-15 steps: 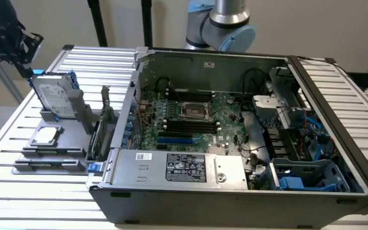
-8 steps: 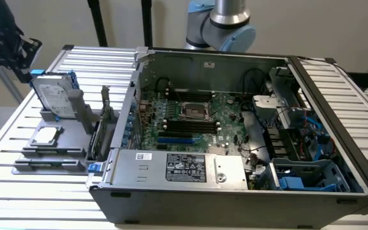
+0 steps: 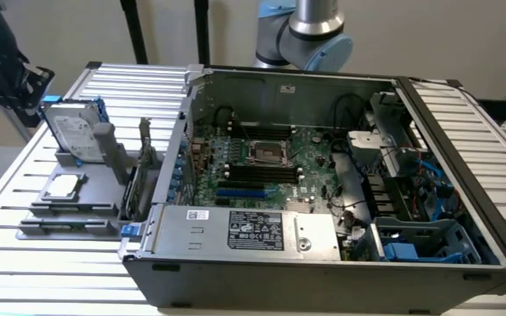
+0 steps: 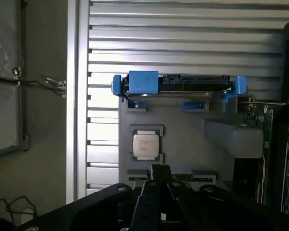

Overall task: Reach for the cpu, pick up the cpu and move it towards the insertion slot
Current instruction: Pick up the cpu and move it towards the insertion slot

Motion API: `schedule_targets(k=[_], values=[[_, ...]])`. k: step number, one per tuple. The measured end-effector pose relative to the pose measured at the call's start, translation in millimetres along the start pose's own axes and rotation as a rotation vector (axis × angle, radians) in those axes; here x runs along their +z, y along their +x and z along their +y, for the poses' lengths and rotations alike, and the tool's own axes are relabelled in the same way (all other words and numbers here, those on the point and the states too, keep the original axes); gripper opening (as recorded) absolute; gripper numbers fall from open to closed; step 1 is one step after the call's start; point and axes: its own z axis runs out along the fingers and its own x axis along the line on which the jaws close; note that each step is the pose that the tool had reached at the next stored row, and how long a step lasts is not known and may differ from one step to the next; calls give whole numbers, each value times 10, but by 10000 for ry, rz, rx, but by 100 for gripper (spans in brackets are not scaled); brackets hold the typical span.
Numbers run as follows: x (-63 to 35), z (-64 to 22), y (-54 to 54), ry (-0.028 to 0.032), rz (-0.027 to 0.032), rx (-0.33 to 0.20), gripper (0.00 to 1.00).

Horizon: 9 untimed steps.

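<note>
While the cpu lies flat in its seat on the grey tray, just beside the upright drive and outside the case, your gripper hangs over the tray, clear of the cpu. It is closed, with nothing held. Expect a light, stiff, thin part with a slick metal lid and probably a fragile underside, so take it gently by two opposite edges. The slot is well apart, inside the case.
</note>
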Motion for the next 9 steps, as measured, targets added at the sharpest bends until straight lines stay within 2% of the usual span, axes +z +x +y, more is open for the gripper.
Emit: schedule_targets(k=[4,9], values=[[60,-3,63,22,4,-3,11],[112,-3,188,101,4,-12,11]])
